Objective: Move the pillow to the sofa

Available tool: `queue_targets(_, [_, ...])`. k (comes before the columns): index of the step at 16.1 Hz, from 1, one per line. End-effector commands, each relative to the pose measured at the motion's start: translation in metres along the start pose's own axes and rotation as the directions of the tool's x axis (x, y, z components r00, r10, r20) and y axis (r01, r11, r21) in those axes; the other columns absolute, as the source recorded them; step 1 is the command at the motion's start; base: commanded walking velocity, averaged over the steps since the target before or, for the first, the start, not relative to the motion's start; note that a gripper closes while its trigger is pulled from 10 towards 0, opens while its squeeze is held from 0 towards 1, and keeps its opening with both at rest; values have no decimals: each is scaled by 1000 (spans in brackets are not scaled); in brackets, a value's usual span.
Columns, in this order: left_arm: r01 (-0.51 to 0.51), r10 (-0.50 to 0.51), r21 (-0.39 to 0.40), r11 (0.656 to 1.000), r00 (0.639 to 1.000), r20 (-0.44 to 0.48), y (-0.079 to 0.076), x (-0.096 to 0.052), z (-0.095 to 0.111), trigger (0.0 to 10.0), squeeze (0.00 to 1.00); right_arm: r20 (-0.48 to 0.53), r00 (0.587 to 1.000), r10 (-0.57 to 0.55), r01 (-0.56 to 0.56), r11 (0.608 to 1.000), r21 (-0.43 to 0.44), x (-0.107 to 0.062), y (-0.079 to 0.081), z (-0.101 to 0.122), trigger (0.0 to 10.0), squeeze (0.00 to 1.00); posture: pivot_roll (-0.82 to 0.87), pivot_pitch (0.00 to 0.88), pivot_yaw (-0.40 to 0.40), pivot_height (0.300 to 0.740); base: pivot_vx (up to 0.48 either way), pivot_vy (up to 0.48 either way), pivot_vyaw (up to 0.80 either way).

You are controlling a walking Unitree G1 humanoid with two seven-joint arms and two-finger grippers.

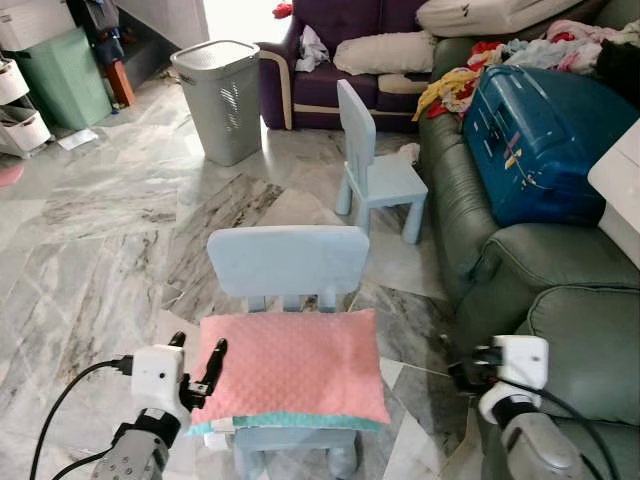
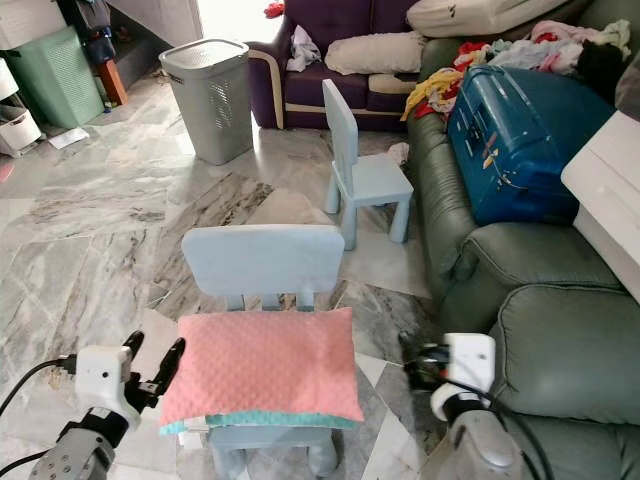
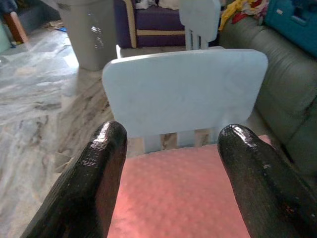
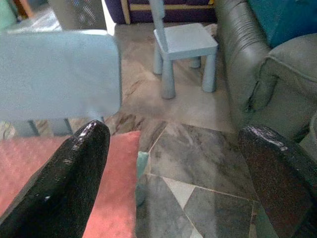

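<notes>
Pink pillow (image 1: 290, 368) lies flat on the near chair (image 1: 288, 263), not yet on the sofa (image 1: 560, 330). Left gripper (image 1: 198, 372) sits at the pillow's left edge, fingers spread wide; its wrist view looks straight over the pillow at the chair's backrest. Right gripper (image 4: 178, 168) hangs right of the chair, spread wide over marble floor (image 1: 110, 220) (the head views hide its fingers). Beyond the chair: second chair (image 1: 375, 170), hamper (image 1: 218, 98), suitcase (image 1: 540, 140) on the sofa.
</notes>
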State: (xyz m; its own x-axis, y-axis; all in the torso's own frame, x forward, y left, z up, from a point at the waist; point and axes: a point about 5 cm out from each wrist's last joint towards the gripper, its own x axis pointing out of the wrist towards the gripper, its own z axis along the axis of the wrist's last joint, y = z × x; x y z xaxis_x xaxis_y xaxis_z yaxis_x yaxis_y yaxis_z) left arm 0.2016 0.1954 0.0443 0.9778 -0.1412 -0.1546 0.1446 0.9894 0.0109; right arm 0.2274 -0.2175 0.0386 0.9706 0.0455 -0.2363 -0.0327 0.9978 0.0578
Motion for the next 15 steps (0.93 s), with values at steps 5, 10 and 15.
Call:
queue_targets(5, [-32, 32, 21, 999, 999, -3, 15, 22, 4, 10000, 0, 33, 999, 1, 0, 1000, -18, 8, -8, 14, 10000, 0, -93, 0, 2, 740, 0, 0, 0])
queue_targets(10, [-29, 28, 23, 999, 998, 57, 20, 34, 24, 10000, 0, 68, 996, 52, -53, 998, 22, 23, 17, 31, 10000, 0, -62, 0, -4, 740, 0, 0, 0])
queue_targets(15, [9, -7, -33, 999, 997, 71, 1, 39, 26, 10000, 0, 87, 988, 125, -127, 992, 18, 28, 28, 45, 10000, 0, -59, 0, -27, 740, 0, 0, 0])
